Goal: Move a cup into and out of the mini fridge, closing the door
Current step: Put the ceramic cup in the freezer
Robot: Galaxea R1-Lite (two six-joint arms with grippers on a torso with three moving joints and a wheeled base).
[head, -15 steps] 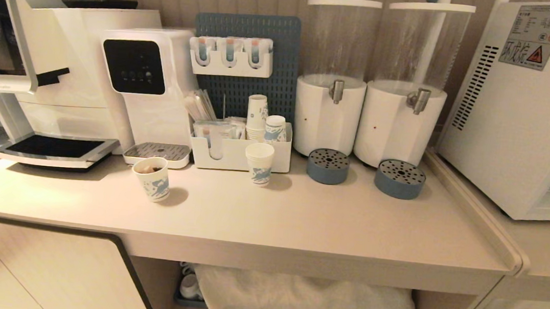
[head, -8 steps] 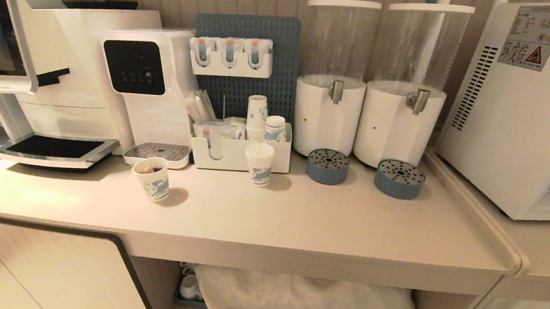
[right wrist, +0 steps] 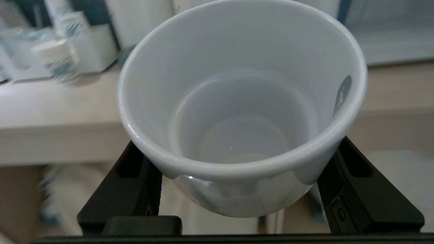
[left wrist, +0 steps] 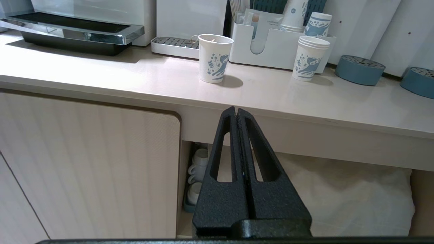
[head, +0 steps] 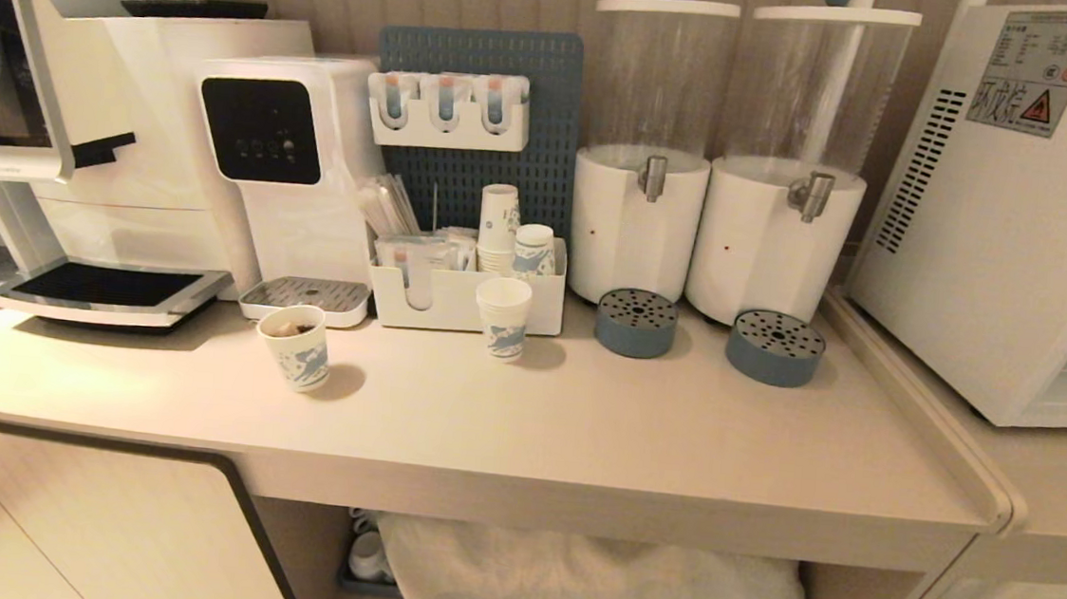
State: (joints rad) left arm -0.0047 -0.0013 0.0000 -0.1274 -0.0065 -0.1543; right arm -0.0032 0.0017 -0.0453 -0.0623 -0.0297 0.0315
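The right tool (right wrist: 241,189) grips the cup (right wrist: 242,112) from both sides, held up in front of the surface (right wrist: 51,112). The left tool (left wrist: 236,113) is closed and empty, below the surface edge. The mini fridge (head: 1007,213) stands on the right.

Warm, dim indoor light over my head view; the paper cups (head: 297,346) throw soft shadows to the right on the counter (head: 581,427), and straight edges bow near the frame borders. My left wrist view is cooler and sharp, with glare on the drip tray's chrome lip (left wrist: 84,32). In my right wrist view the cup (right wrist: 242,108) is crisp, and all behind it smears.
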